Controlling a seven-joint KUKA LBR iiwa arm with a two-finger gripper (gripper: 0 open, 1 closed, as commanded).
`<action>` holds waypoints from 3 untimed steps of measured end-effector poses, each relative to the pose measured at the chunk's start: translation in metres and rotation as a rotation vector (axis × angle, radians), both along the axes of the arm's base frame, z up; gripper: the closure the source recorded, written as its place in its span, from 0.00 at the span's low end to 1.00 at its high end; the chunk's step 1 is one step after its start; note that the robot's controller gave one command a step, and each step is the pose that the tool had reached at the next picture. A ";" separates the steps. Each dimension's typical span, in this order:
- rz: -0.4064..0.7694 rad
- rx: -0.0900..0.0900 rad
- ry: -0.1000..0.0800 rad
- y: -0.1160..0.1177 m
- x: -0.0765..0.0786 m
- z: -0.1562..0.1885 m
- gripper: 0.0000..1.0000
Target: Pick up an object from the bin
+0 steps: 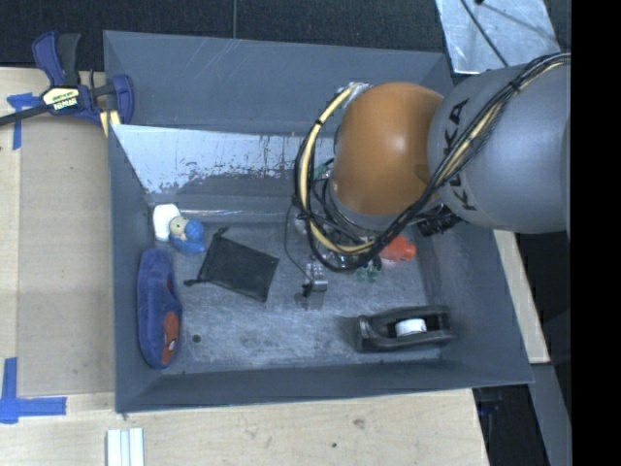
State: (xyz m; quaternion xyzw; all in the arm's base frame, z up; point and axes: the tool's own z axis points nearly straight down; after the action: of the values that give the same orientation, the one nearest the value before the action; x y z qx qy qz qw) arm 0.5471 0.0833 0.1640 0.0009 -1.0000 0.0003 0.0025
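We find the gripper near the bin's centre, just beside a black flat pouch. We cannot tell the jaws' state. We recommend straddling the pouch's edge before closing.

Dark bkgd along top, pale crinkly sheet top rt, light tabletop at left & btm.

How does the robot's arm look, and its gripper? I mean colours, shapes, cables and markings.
The arm is thick, rounded and silver-grey, with dark KUKA lettering on its side. A smooth orange dome cover sits at the wrist. Yellow and black cables loop round that cover. The gripper below it is small, dark and metallic.
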 end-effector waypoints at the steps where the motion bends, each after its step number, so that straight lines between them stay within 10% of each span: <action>1: 0.039 0.003 -0.006 0.077 0.042 -0.098 0.00; 3: -0.324 0.000 -0.005 0.084 0.015 -0.061 0.00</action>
State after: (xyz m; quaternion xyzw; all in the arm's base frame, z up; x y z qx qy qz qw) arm 0.5618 0.1670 0.1029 -0.1602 -0.9871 -0.0001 -0.0002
